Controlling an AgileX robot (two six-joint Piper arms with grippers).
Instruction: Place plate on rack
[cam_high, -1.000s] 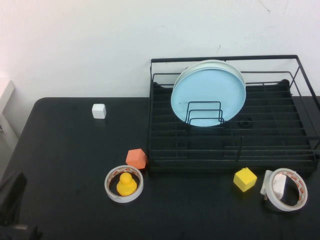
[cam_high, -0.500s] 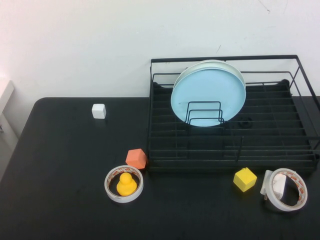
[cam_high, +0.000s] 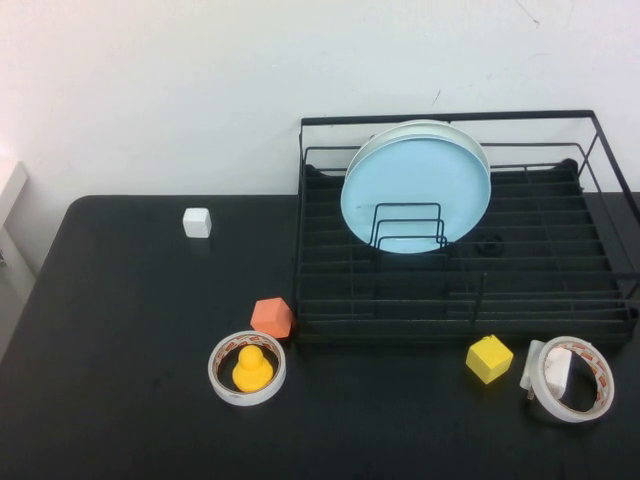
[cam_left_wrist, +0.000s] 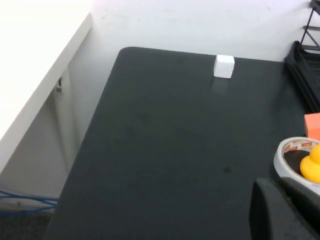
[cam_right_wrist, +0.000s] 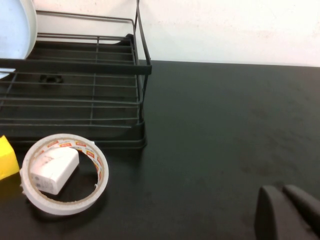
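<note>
The pale light-blue plate (cam_high: 415, 190) stands upright in the black wire rack (cam_high: 460, 322), held by the upright wire loops, with a white plate (cam_high: 428, 126) right behind it. Its edge also shows in the right wrist view (cam_right_wrist: 10, 30), with the rack (cam_right_wrist: 75, 66). Neither gripper shows in the high view. My left gripper (cam_left_wrist: 274, 184) is shut and empty, well above the table's left part near the duck. My right gripper (cam_right_wrist: 280, 190) is shut and empty over bare table to the right of the rack.
In front of the rack lie an orange block (cam_high: 272, 317), a tape roll (cam_high: 222, 380) ringing a yellow duck (cam_high: 252, 370), a yellow block (cam_high: 489, 359) and a tape roll (cam_high: 598, 395) round a white plug. A white cube (cam_high: 197, 222) sits at back left.
The left arm, seen at the bottom left corner one second ago, has drawn back out of the high view. The plate and rack have not moved.
</note>
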